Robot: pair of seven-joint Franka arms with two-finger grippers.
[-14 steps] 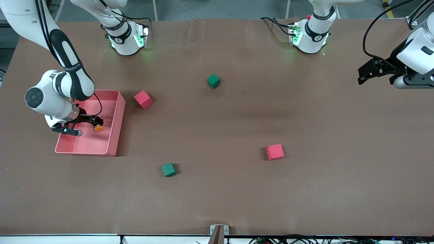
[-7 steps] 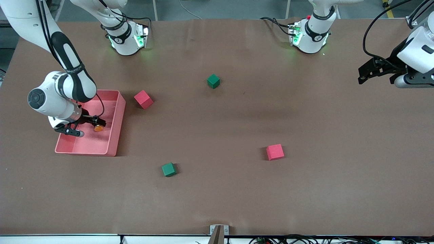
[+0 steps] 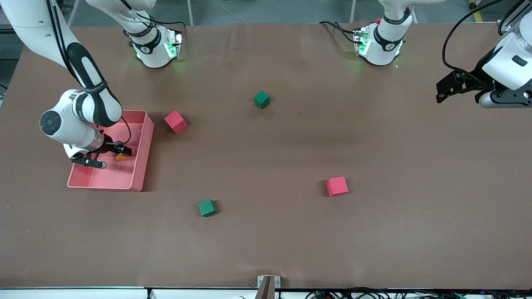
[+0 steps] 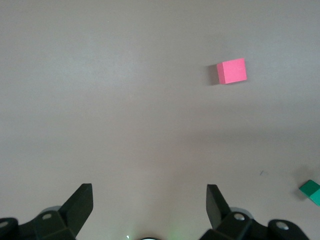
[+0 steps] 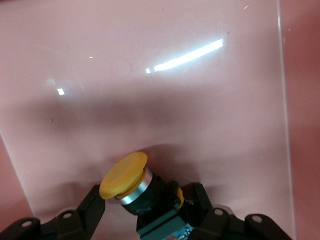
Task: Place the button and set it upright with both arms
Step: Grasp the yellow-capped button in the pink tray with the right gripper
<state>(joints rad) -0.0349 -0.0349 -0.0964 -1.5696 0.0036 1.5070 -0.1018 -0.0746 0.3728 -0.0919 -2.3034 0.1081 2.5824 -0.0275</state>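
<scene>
The button (image 3: 121, 157) has a black body and a round orange cap. It lies tilted on its side in the pink tray (image 3: 141, 166). My right gripper (image 3: 119, 153) is low in the tray and closing around the button's black body. In the right wrist view the orange cap (image 5: 125, 175) sticks out past the right gripper (image 5: 147, 200), over the tray floor (image 5: 175, 100). My left gripper (image 3: 445, 90) is open and empty, up in the air over the left arm's end of the table. Its fingers stand wide apart in the left wrist view (image 4: 148, 192).
Two red cubes (image 3: 176, 121) (image 3: 337, 186) and two green cubes (image 3: 262, 99) (image 3: 207, 207) lie on the brown table. The left wrist view shows one red cube (image 4: 231, 71) and a green cube (image 4: 311, 191). A small metal bracket (image 3: 268, 282) sits at the table's near edge.
The right arm's wrist has shifted a little toward the tray's middle while the button stays at nearly the same spot. The left gripper has drifted slightly toward the bases.
</scene>
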